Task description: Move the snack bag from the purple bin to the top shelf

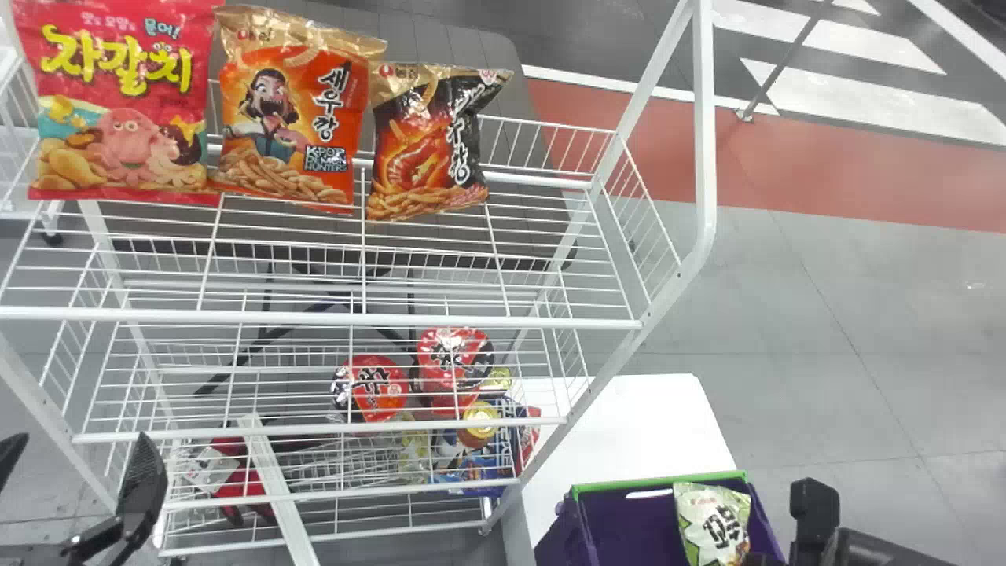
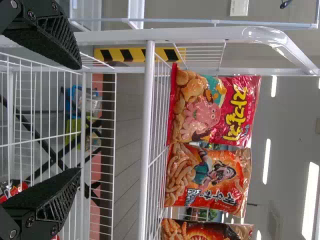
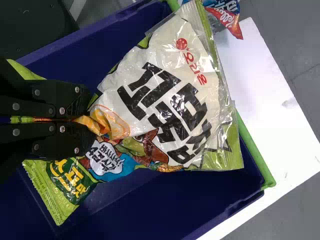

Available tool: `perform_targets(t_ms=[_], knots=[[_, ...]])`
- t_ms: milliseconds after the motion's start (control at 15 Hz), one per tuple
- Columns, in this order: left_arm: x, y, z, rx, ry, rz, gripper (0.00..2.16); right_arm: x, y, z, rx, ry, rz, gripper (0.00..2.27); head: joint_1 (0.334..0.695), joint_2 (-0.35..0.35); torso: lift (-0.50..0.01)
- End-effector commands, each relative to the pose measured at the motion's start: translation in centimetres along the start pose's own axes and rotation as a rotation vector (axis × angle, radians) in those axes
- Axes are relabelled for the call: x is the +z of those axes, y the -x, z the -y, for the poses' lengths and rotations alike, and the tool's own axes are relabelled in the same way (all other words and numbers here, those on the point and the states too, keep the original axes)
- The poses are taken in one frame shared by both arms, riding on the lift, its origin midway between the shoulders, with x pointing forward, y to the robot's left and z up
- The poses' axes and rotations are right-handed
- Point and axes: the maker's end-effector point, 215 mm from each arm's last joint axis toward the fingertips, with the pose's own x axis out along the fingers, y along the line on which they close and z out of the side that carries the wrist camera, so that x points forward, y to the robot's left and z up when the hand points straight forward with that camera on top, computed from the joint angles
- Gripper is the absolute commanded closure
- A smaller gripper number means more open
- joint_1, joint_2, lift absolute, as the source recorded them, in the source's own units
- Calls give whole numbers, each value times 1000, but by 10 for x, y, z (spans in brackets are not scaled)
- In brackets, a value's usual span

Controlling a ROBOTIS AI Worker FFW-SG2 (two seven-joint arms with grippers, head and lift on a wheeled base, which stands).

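Low at the right of the head view is my right gripper [image 1: 813,503], beside the white-and-green snack bag [image 1: 711,523] at the purple bin [image 1: 660,481]. Seen from the right wrist, the right gripper [image 3: 92,120] is shut on the gathered edge of the snack bag [image 3: 170,95], with the purple bin [image 3: 150,205] behind it. Whether the bag touches the bin floor I cannot tell. My left gripper [image 1: 75,479] stands open and holds nothing, left of the rack; in its wrist view the left gripper [image 2: 79,117] faces the top shelf [image 2: 147,125]. The top shelf [image 1: 314,317] bears a row of bags.
Red [image 1: 122,110], orange [image 1: 291,118] and black-and-orange [image 1: 432,145] bags stand along the back of the top shelf. Cup noodles [image 1: 373,389] sit on lower tiers. A white table [image 1: 629,417] holds the bin right of the rack's slanted post [image 1: 581,401]. A green end of the held snack bag [image 3: 55,190] shows at the bin.
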Motion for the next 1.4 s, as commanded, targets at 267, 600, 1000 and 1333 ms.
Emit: perform_targets(t_ms=[267, 600, 1000, 1333], knots=[[7, 3, 0, 1, -2, 12, 83, 6, 1, 1, 2, 0, 19, 2192, 695, -350, -19], [8, 5, -3, 7, -3, 13, 83, 8, 0, 1, 5, 2, 31, 2192, 695, -350, 0], [6, 6, -3, 10, -2, 8, 83, 11, 0, -1, 9, 5, 42, 2192, 695, -350, 10], [4, 7, -3, 12, -1, 4, 83, 11, -1, -12, 35, 13, 52, 2263, 695, -350, 0]])
